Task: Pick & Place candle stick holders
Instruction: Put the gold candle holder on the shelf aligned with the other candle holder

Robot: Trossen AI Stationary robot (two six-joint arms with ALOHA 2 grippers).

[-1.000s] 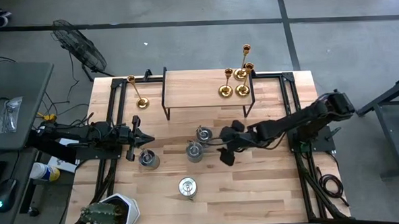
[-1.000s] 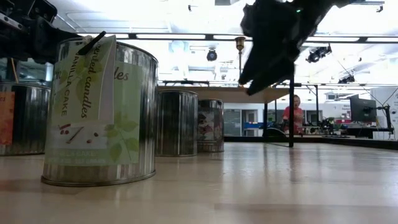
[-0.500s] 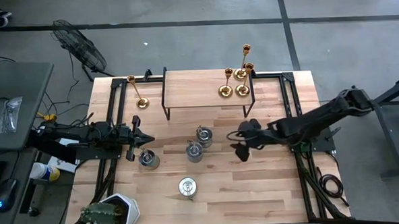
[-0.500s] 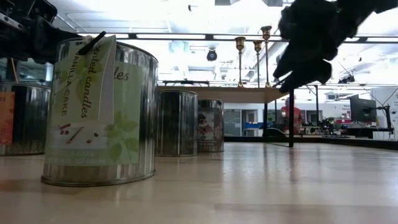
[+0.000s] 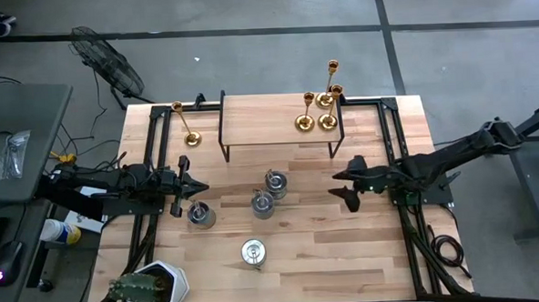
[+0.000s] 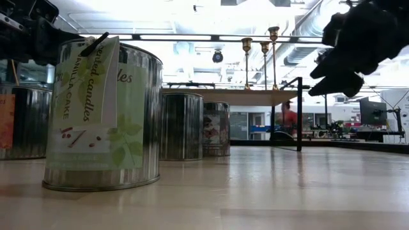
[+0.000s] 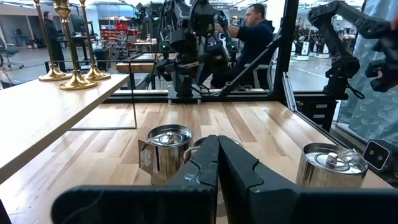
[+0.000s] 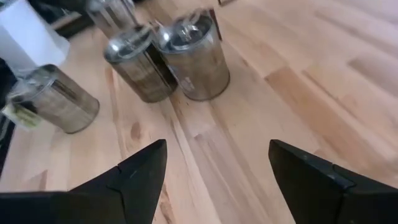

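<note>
Three gold candlesticks [image 5: 316,120] stand on their round bases on the right end of a raised wooden shelf [image 5: 268,119]. A fourth gold candlestick [image 5: 190,136] stands on the table at the far left. Four silver-grey tins stand mid-table: one [image 5: 200,213], one [image 5: 263,204], one [image 5: 276,182] and one [image 5: 252,252] nearer the front. My left gripper [image 5: 198,186] is shut and empty, just beyond the leftmost tin; its wrist view shows the shut fingers [image 7: 217,155]. My right gripper [image 5: 342,186] is open and empty, to the right of the tins, above the table [image 8: 217,168].
The shelf's black frame legs [image 5: 335,148] stand on the table behind the tins. A potted cactus [image 5: 148,288] sits at the near left corner. Bare wood lies at the near right [image 5: 347,257]. A person [image 6: 291,118] shows far behind the table.
My right gripper has drawn back from the tins toward the table's right edge, its arm folding away. The tins and candlesticks have stayed in place.
</note>
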